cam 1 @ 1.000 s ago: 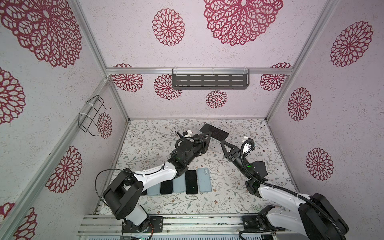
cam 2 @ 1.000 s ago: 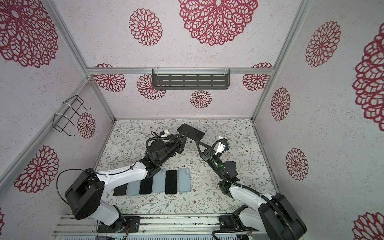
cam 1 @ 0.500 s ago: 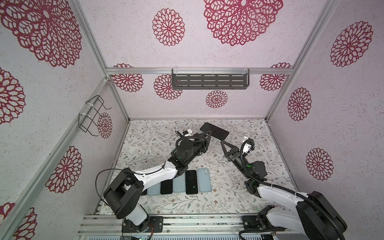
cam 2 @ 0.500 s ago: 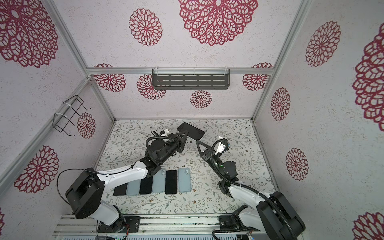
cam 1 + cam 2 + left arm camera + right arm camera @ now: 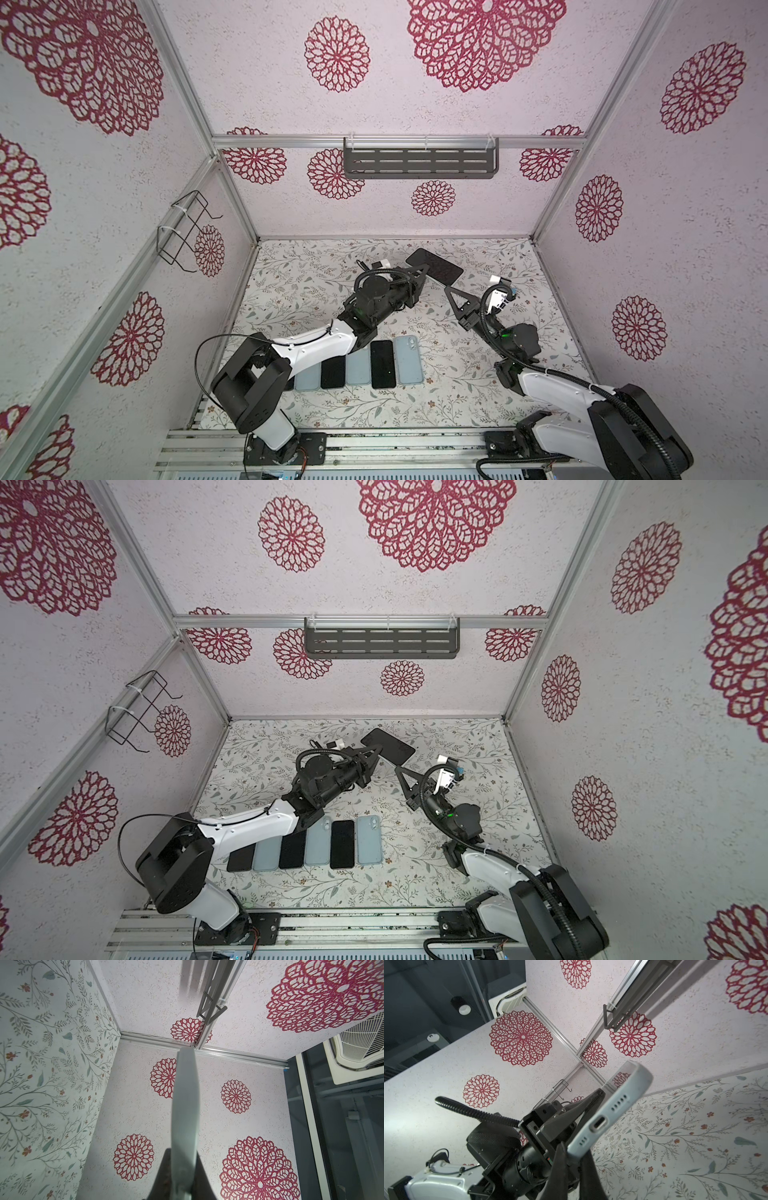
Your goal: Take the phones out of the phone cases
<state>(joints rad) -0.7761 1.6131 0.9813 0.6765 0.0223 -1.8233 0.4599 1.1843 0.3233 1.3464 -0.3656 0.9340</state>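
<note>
In both top views, upper centre, my left gripper (image 5: 420, 272) and right gripper (image 5: 449, 289) both clench the dark-screened phone (image 5: 434, 266) (image 5: 387, 746).

Left wrist view: the phone's pale edge (image 5: 185, 1105) runs up the centre, pinched at the bottom.

Right wrist view: the phone case (image 5: 608, 1113), port end showing, is at centre and grasped.

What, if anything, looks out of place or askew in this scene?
Only the cased phone: it is off the table, held tilted in the air between the left claw and the right claw. The row of phones and cases on the table lies neat and parallel. No damage or spill shows.
</note>
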